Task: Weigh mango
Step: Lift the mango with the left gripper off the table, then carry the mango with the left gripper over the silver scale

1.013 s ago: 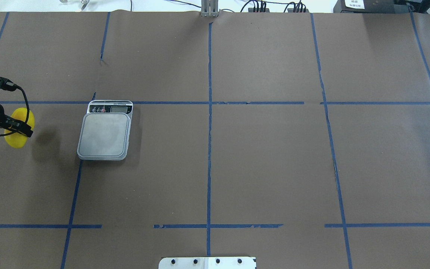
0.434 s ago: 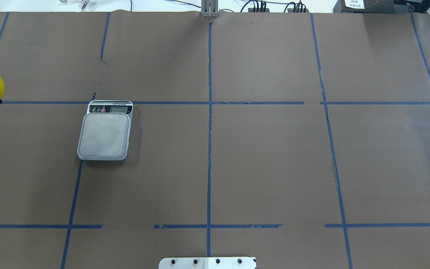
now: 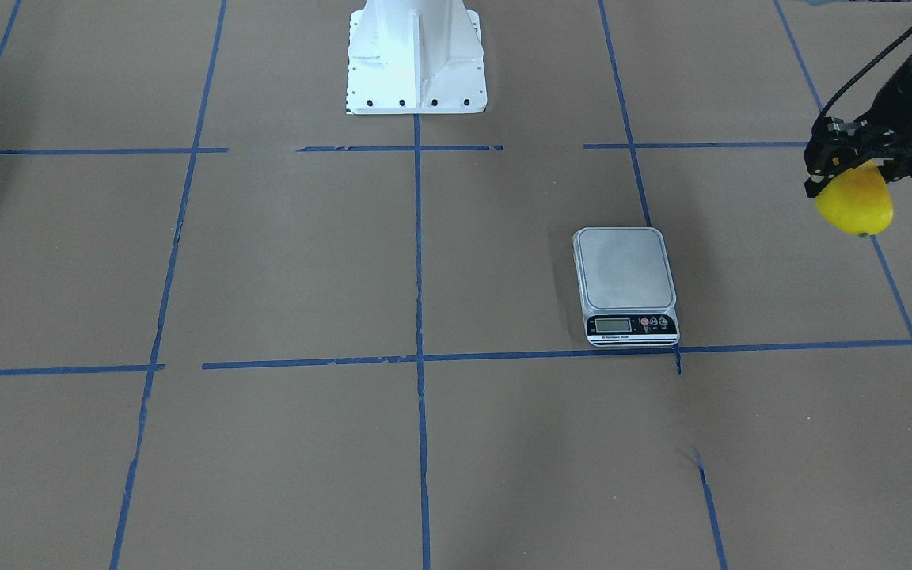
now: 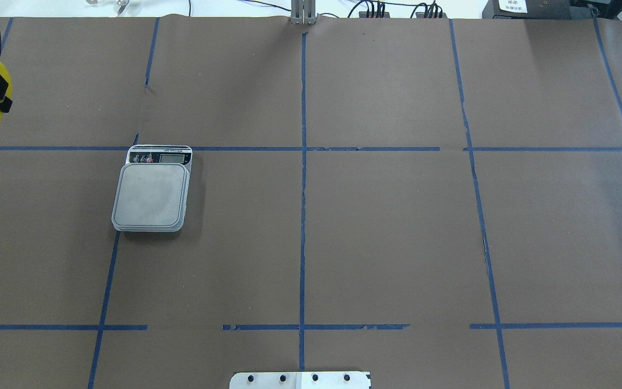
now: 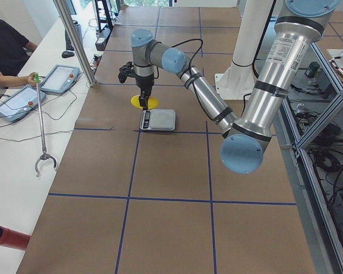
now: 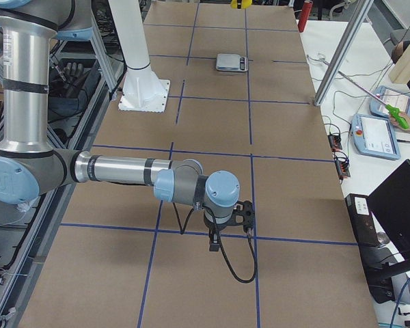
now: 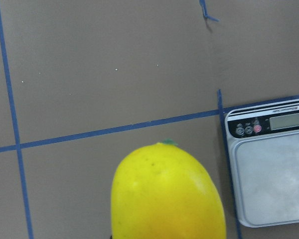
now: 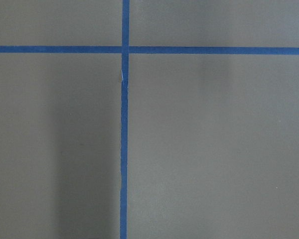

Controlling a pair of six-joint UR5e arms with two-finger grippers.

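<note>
The left gripper (image 3: 852, 162) clamps the mango (image 3: 856, 206) in the air, well apart from the scale (image 3: 627, 279). The right gripper (image 6: 243, 216) hangs over the table (image 6: 212, 123); I cannot tell its opening.

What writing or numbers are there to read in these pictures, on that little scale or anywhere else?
No text reads clearly enough to quote.
Print strip on the top edge of the scale: too small and blurred.
Its display: no digits can be made out.
Its buttons: marks too tiny.
The white label on the dark box beyond the table: blurred.
The mango: no writing shows.
</note>
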